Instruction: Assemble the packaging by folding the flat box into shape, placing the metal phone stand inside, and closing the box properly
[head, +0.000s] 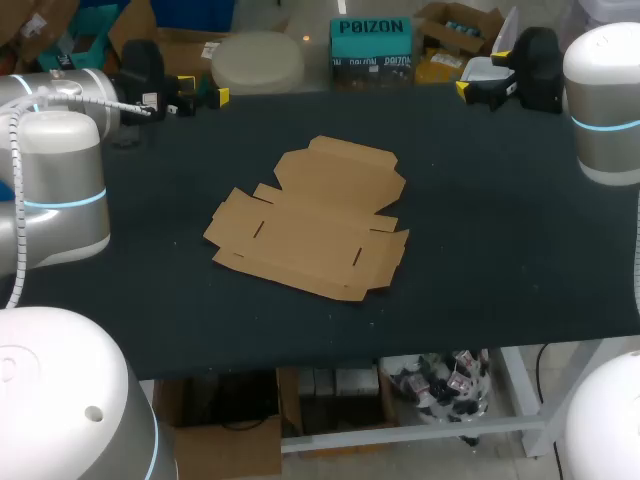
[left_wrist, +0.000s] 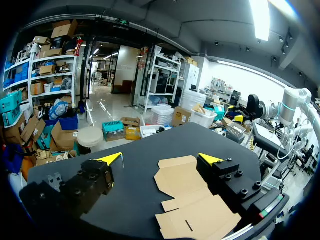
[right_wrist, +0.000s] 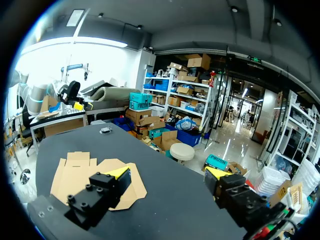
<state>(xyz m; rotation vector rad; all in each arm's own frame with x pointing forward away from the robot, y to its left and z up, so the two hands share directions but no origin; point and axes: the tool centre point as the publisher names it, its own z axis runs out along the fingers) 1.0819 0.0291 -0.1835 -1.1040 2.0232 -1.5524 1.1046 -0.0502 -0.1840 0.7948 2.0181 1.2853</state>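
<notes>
The flat brown cardboard box (head: 310, 218) lies unfolded in the middle of the dark table. My left gripper (head: 207, 92) hovers open at the table's far left edge, well away from the box. My right gripper (head: 480, 72) hovers open at the far right edge, also clear of it. In the left wrist view the box (left_wrist: 195, 200) lies ahead of and below the open gripper (left_wrist: 162, 158). In the right wrist view the box (right_wrist: 75, 175) lies beyond one finger of the open gripper (right_wrist: 167, 172). A small grey metal piece (left_wrist: 54, 179) rests on the table beside the left gripper.
The dark table top (head: 500, 250) is bare around the box on all sides. The same grey metal piece (right_wrist: 105, 130) sits near the table's far edge in the right wrist view. My arms' white links stand at both sides of the table.
</notes>
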